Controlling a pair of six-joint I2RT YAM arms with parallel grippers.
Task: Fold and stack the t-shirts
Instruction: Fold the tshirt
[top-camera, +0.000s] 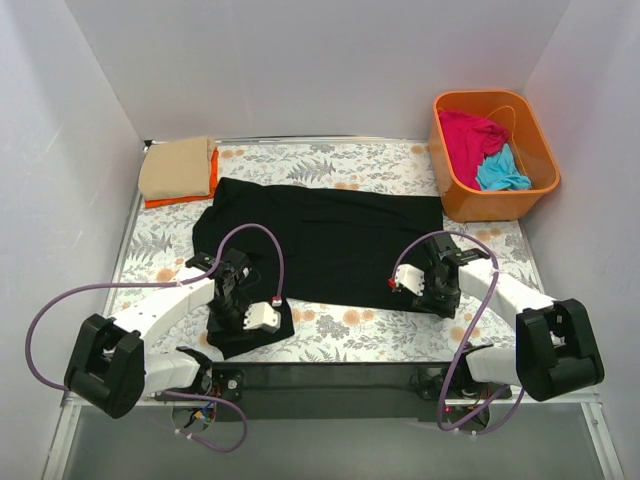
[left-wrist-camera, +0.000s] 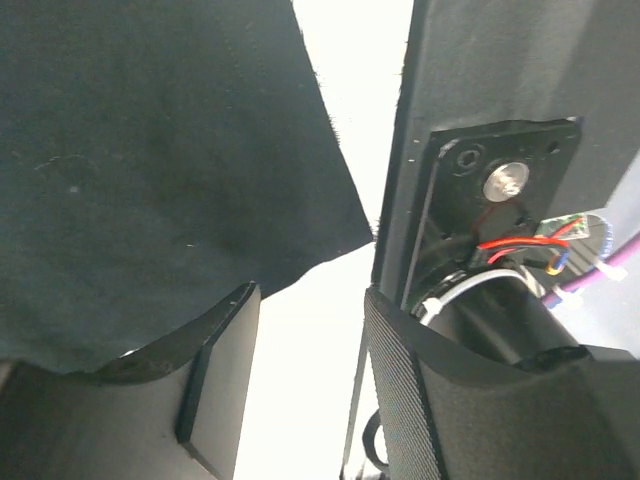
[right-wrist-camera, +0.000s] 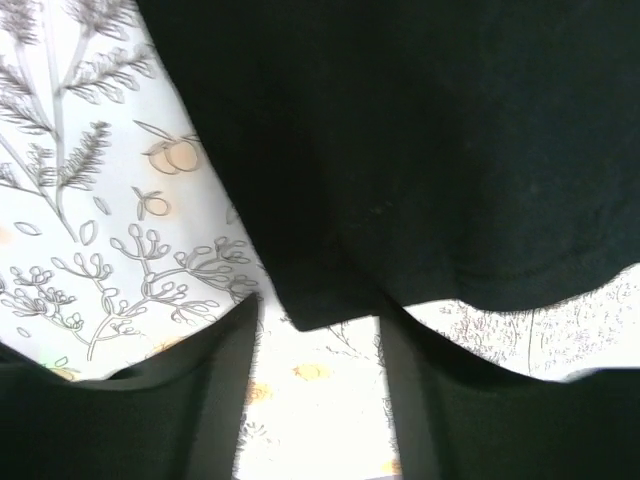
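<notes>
In the top external view, a large black short-sleeved cloth t-shirt (top-camera: 330, 245) is seen spread flat with its far side folded in across the middle of the floral-patterned worktop (top-camera: 350, 165). The second fold is judged to be in hand. The left arm's fingers (top-camera: 240, 305) are set at its near-left corner, and the right arm's fingers (top-camera: 425, 295) at its near-right hem. A folded tan cloth t-shirt (top-camera: 178, 168) is stacked on a folded orange cloth t-shirt (top-camera: 175, 202) at the far-left corner. At the far-right corner, a rigid orange plastic tub (top-camera: 500, 205) holds a crumpled magenta-pink cloth t-shirt (top-camera: 470, 135) and a turquoise cloth t-shirt (top-camera: 500, 172).

In the left wrist view, the fingers (left-wrist-camera: 215, 390) are spread wide with nothing clamped.

In the right wrist view, the fingers (right-wrist-camera: 200, 400) are likewise parted. A hem corner reaches between the tips but is not gripped. Closing on the near edge is called for next.
</notes>
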